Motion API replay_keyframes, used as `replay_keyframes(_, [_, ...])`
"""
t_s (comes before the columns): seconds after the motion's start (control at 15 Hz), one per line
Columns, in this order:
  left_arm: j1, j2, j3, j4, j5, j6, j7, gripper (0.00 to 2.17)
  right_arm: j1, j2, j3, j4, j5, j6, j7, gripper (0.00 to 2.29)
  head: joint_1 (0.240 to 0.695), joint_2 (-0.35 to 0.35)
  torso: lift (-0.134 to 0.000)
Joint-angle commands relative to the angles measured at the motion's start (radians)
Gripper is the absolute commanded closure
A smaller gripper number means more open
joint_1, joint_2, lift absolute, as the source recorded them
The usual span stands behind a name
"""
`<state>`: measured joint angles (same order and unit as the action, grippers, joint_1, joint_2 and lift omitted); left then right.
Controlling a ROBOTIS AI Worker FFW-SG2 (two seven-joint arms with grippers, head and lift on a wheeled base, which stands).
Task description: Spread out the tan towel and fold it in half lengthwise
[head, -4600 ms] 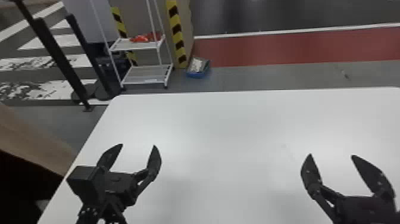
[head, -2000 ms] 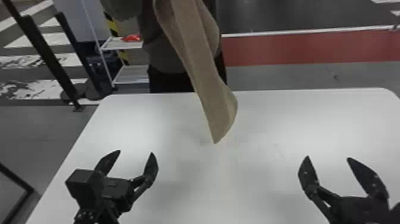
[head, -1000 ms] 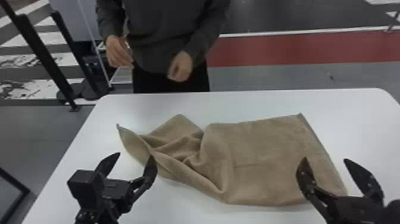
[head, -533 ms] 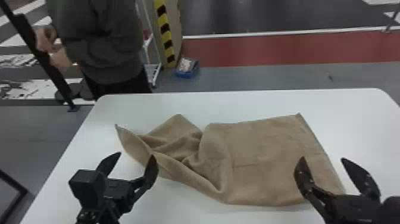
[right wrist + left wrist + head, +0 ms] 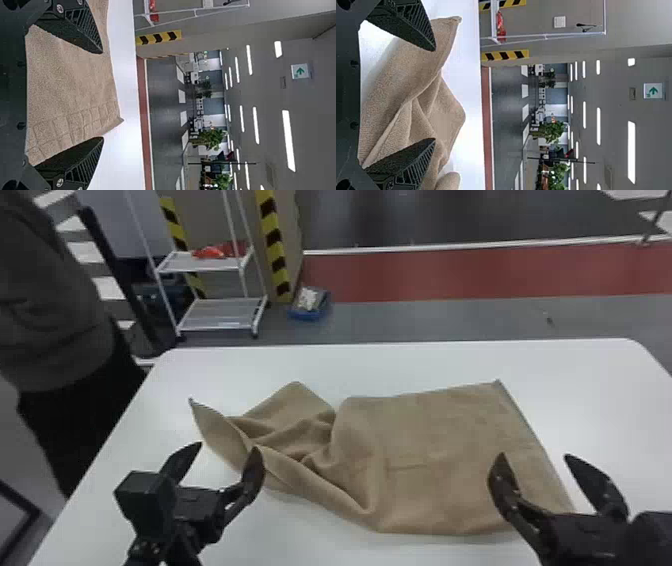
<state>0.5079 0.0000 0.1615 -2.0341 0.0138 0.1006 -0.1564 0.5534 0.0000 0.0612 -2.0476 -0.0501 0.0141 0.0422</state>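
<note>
In the head view my left gripper (image 5: 227, 450) stands open at the near left, by the towel's bunched end. My right gripper (image 5: 534, 460) is open over the towel's right end. The tan towel (image 5: 450, 450) lies across the table, fairly flat on its right half, crumpled and twisted on its left. In the left wrist view, folds of the towel (image 5: 407, 79) show beyond the open left gripper (image 5: 435, 95). The right wrist view has the towel's banded hem (image 5: 71, 122) beyond the open right gripper (image 5: 103, 95). Neither gripper holds anything.
The white table (image 5: 400, 370) extends behind and to the right of the towel. Past its far edge stand a white shelf rack (image 5: 215, 265) and a blue bin (image 5: 310, 304) on the floor.
A person brought in the towel, laid it on the table and moved off to the left. Both arms have kept about the same pose, grippers open.
</note>
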Motion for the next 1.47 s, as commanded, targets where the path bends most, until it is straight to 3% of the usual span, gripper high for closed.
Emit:
replay_keyframes(0.0, [0.0,-0.003,0.001,0.0,0.0,0.0,0.0,0.07,-0.003,0.001,-0.011,0.0,0.015,0.007,0.028,0.11,0.695,0.13,-0.125])
replay_keyframes(0.33, [-0.008,-0.003,0.0,0.012,-0.002,0.0,-0.002,0.07,0.0,0.001,-0.047,-0.003,0.047,0.007,0.067,0.11,0.695,0.126,-0.125])
replay_keyframes(1.0, [-0.011,-0.003,0.004,0.023,0.003,-0.003,-0.012,0.07,-0.006,0.001,-0.052,0.01,0.05,0.007,0.074,0.11,0.695,0.113,-0.125])
replay_keyframes(1.13, [-0.011,-0.003,0.004,0.023,0.003,-0.003,-0.012,0.07,-0.01,0.001,-0.05,0.014,0.072,0.001,0.125,0.11,0.695,0.114,-0.125])
replay_keyframes(1.27, [-0.011,-0.003,0.007,0.023,0.005,-0.003,-0.012,0.08,-0.012,0.001,-0.084,0.003,0.188,-0.027,0.254,0.11,0.695,0.133,-0.125])
replay_keyframes(1.4, [-0.011,-0.003,0.015,0.025,0.009,-0.003,-0.012,0.08,-0.013,0.001,-0.142,0.001,0.251,-0.104,0.395,0.11,0.695,0.152,-0.125])
